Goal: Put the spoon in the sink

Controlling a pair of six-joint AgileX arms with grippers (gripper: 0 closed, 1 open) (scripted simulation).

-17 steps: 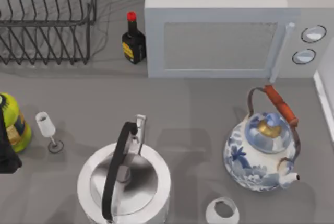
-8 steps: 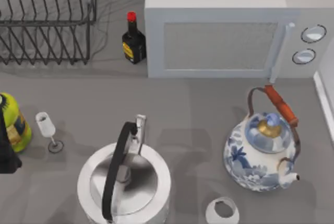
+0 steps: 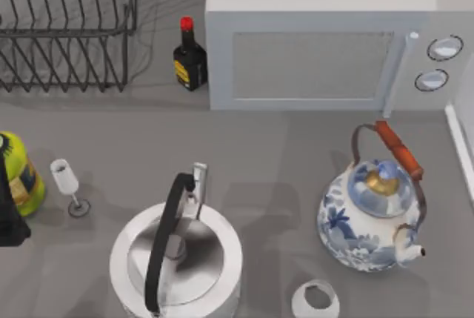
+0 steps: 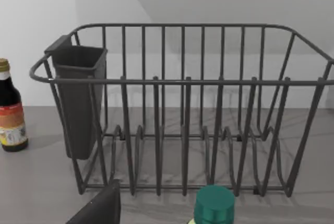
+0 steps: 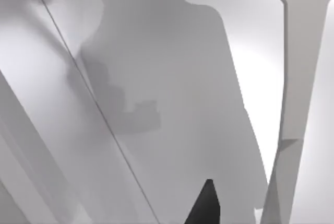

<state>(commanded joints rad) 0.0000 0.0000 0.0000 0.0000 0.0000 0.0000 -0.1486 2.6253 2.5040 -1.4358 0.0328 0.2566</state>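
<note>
Overhead, the table (image 3: 274, 147) is crowded along its rims. A wire dish rack (image 3: 67, 36) fills the far left corner, a dark sauce bottle (image 3: 189, 58) stands between it and the white microwave (image 3: 326, 44), and a pale raised edge (image 3: 461, 147) runs down the right side. Nearer, a steel kettle (image 3: 178, 259) sits left of centre, and a blue-and-white teapot (image 3: 370, 218) to its right, with a small white cup (image 3: 315, 300) between them at the near edge. A wine glass (image 3: 68, 183) and a yellow-green bottle (image 3: 21, 173) stand at the left edge, just beside the dark left arm (image 3: 9, 218). Bare grey surface lies open in the middle band, between microwave and kettles.

From the left wrist, the rack (image 4: 198, 104) is seen side-on, and a dark cutlery holder (image 4: 78, 98) hangs on one end of it, a detail the overhead view hides. A red-labelled bottle (image 4: 10, 114) stands apart from the rack, and a green cap (image 4: 215, 204) sits close to the camera. A dark part of the left gripper (image 4: 99, 209) shows; whether it is open or closed I cannot tell.

From the right wrist, pale angled panels and soft shadows surround a dark tip of the right gripper (image 5: 207, 203); its state I cannot tell. Where the spoon and the sink lie I cannot tell.
</note>
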